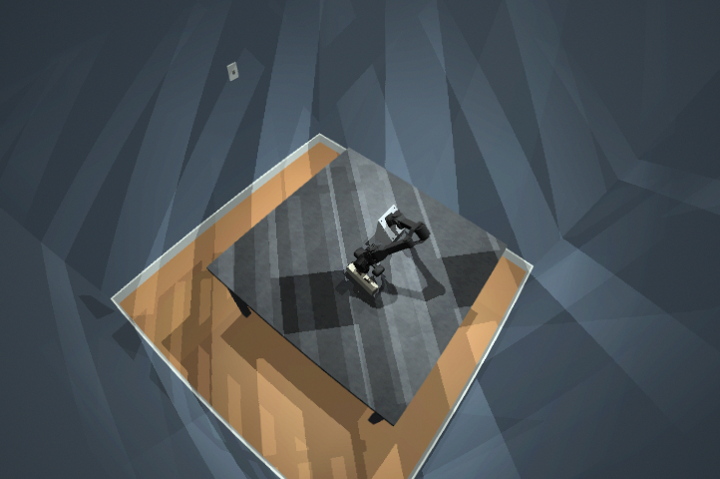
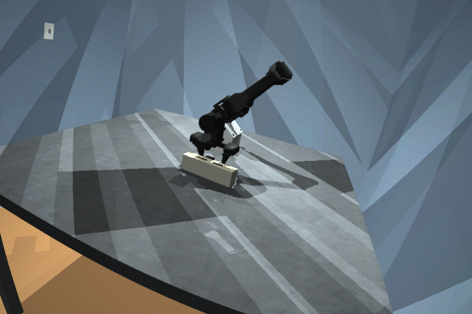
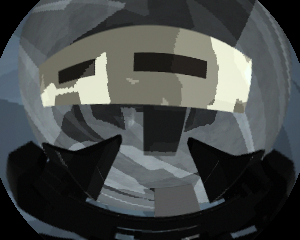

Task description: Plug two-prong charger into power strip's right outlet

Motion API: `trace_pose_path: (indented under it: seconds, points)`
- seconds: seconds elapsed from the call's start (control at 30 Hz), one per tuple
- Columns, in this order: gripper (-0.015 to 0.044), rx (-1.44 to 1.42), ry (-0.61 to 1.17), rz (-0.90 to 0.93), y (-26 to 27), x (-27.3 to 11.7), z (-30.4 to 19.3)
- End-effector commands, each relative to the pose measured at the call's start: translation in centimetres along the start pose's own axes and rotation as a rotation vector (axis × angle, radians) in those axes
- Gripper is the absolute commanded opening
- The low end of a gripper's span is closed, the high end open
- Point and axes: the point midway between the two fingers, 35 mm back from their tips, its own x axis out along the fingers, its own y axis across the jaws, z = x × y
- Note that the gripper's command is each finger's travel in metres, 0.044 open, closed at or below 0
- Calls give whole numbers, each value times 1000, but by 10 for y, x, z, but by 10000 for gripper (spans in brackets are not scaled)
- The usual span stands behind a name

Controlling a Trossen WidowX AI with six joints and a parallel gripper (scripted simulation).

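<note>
The cream power strip (image 1: 363, 282) (image 2: 206, 171) (image 3: 125, 91) lies on the table, with two dark outlet recesses showing in its top face. Nothing shows in either recess. My gripper (image 2: 212, 158) (image 3: 156, 140) is open, pointing down close behind the strip, with a fingertip to either side. A dark block (image 3: 161, 131), which looks like the charger, shows between the open fingertips in the wrist view, beside the strip's near long side. The fingers do not grip it. Its prongs cannot be made out, and the strip hides most of it in the exterior view.
The grey table (image 1: 310, 232) (image 2: 151, 251) carries the strip and arm. The arm's white base plate (image 1: 384, 217) (image 2: 233, 128) is behind the gripper. Hard-edged shadows and bright bands cross the table. A pale wall plate (image 1: 232, 71) (image 2: 48, 31) is far off on the wall.
</note>
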Motion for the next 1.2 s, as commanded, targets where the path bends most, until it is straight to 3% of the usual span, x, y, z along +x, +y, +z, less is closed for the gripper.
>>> trace_pose_path:
  seconds: [0.0,1.17]
  points:
    - [440,7,2,-3,-1,1,-7]
    - [440,1,-29,-3,0,-1,-37]
